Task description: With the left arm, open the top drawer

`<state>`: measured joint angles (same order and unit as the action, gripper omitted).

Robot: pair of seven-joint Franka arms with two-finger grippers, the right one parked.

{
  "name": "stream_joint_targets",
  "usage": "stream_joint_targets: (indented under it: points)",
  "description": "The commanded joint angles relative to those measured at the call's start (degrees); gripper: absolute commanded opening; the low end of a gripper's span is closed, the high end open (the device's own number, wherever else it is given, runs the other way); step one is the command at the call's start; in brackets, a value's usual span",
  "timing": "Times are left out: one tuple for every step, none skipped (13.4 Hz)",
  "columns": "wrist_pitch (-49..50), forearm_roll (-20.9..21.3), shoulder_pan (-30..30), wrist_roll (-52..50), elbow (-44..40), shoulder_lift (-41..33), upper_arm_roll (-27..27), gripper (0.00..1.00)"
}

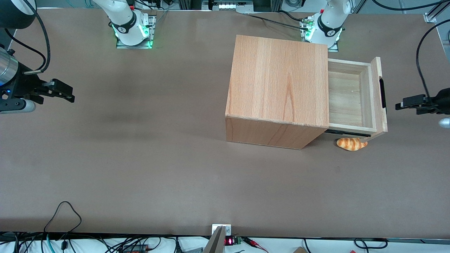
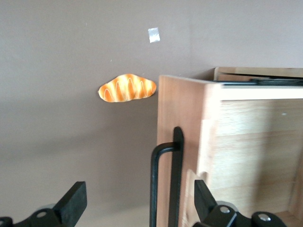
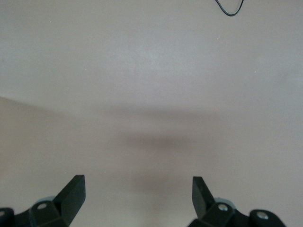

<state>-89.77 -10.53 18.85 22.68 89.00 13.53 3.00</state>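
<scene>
**One drawer out, tool let go**

Two black fingers of the left arm's tool stand spread wide, holding nothing. The tool hangs just off the slim black bar handle, level with it and on the working arm's end of the tabletop; from the wrist the handle sits between the fingers without touching either, as far as I can see.

Ahead of it, the top drawer is pulled well out of the wooden cabinet, its tray bare inside. I'd judge the opening essentially done. What remains is to draw the tool straight back from the front panel with the fingers kept apart, so nothing catches the bar and nudges the drawer inward or skews it on its dark runner.

Panel and cabinet are light orange-brown wood with plain grain and square edges; the tray lining is paler. A glossy toy croissant, golden with lighter stripes, lies on the matte brown tabletop under the drawer's nearer corner, clear of the tool.
</scene>
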Motion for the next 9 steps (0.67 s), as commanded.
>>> stream_joint_targets:
  points:
    - [2.49, -0.19, -0.57, 0.17, -2.86, -1.48, 0.16, 1.0]
    - [2.58, -0.19, -1.18, 0.08, -2.95, -2.18, 0.16, 1.0]
    - [2.58, -0.37, -2.93, -0.09, -3.04, -3.06, -0.01, 1.0]
    - [2.58, -0.37, -4.86, -0.61, -3.04, -3.94, -0.79, 1.0]
    - [2.58, -0.37, -6.62, -1.66, -2.95, -4.91, -1.67, 1.0]
    - [2.58, -0.28, -9.07, -2.98, -2.95, -5.78, -2.99, 1.0]
    - [2.58, 0.42, -13.27, -5.26, -2.86, -6.75, -5.87, 1.0]
    - [2.58, 1.47, -17.41, -7.45, -2.86, -7.72, -8.51, 1.0]
    - [2.58, 2.0, -20.23, -9.22, -2.78, -8.16, -9.93, 1.0]
